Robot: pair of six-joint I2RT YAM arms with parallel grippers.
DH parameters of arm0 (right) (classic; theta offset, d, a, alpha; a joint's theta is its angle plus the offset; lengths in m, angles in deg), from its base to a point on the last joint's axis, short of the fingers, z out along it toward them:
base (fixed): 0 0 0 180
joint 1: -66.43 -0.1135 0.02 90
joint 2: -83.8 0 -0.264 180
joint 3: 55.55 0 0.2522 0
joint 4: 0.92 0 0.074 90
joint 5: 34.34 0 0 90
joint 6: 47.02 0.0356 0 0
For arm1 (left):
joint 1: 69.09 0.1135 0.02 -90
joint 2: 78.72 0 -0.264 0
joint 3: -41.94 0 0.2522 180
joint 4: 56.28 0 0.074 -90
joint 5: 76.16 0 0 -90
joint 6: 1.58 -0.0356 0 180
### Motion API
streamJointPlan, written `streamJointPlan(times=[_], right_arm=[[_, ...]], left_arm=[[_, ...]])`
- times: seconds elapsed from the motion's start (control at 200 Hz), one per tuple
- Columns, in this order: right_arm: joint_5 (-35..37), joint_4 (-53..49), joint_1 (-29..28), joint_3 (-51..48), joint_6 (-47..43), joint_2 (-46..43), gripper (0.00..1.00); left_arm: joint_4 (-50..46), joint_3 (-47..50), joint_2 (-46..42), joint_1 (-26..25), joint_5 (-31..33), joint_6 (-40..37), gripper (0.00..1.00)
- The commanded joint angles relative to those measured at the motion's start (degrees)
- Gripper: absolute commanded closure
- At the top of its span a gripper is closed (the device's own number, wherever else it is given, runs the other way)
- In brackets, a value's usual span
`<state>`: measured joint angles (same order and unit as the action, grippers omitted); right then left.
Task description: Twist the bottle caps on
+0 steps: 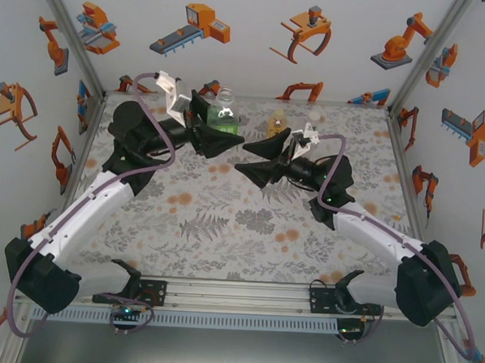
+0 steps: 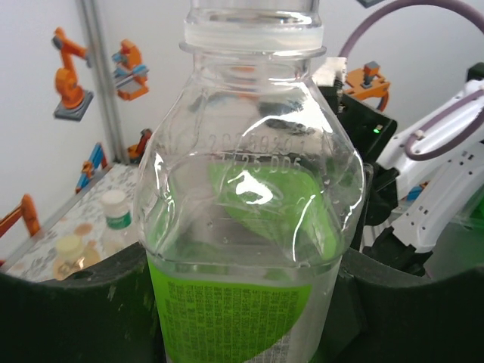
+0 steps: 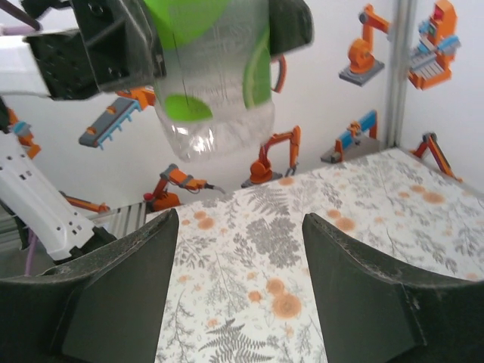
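Observation:
My left gripper [image 1: 219, 130] is shut on a clear bottle [image 1: 226, 113] with a green and white label, holding it off the table at the back middle. In the left wrist view the bottle [image 2: 249, 189] stands upright between the dark jaws of that gripper [image 2: 249, 310], and the top of its neck is cut off by the frame. My right gripper [image 1: 244, 159] hangs just right of it, open with nothing between its fingers [image 3: 125, 287]. Its wrist view looks up at the held bottle [image 3: 215, 91]. A yellow bottle [image 1: 276, 121] stands behind, its pale cap [image 2: 68, 244] on.
A small bottle with a white cap [image 2: 115, 201] and a green band stands near the yellow one at the back. The floral table [image 1: 224, 229] lies between the arms, with frame posts and white walls around it.

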<state>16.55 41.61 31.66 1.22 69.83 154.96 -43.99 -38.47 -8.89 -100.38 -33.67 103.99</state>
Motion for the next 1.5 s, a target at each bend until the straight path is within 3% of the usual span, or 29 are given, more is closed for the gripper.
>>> streamJointPlan(times=[0.0,0.11,0.225,0.471,0.766,1.051,1.497], right_arm=[[4.2,-10.3,0.0,-0.6,-4.2,-3.3,0.38],[10.5,-27.2,-0.2,0.9,-7.4,-6.3,0.41],[19.8,-45.9,-1.0,4.7,-10.5,-7.6,0.46],[31.8,-67.4,-5.1,11.9,-4.4,-2.9,0.55],[39.9,-72.0,-14.4,15.1,3.4,6.5,0.62],[40.9,-77.4,-20.3,23.2,10.1,18.8,0.67],[45.0,-90.0,-26.5,36.5,11.3,34.3,0.63]], left_arm=[[-7.7,-2.4,-2.6,2.4,-0.9,-2.7,0.83],[-15.5,-3.4,-3.7,4.2,-1.4,-5.8,0.92],[-19.6,-3.4,-4.2,6.5,-4.1,-6.8,0.95],[-28.2,-2.7,-5.1,13.0,-7.9,-11.1,1.00],[-37.7,-0.2,-5.7,18.6,0.7,-15.4,1.00],[-34.0,7.3,-9.4,19.3,6.6,-17.1,1.00],[-33.6,10.8,-13.7,19.4,13.0,-19.5,1.00]])
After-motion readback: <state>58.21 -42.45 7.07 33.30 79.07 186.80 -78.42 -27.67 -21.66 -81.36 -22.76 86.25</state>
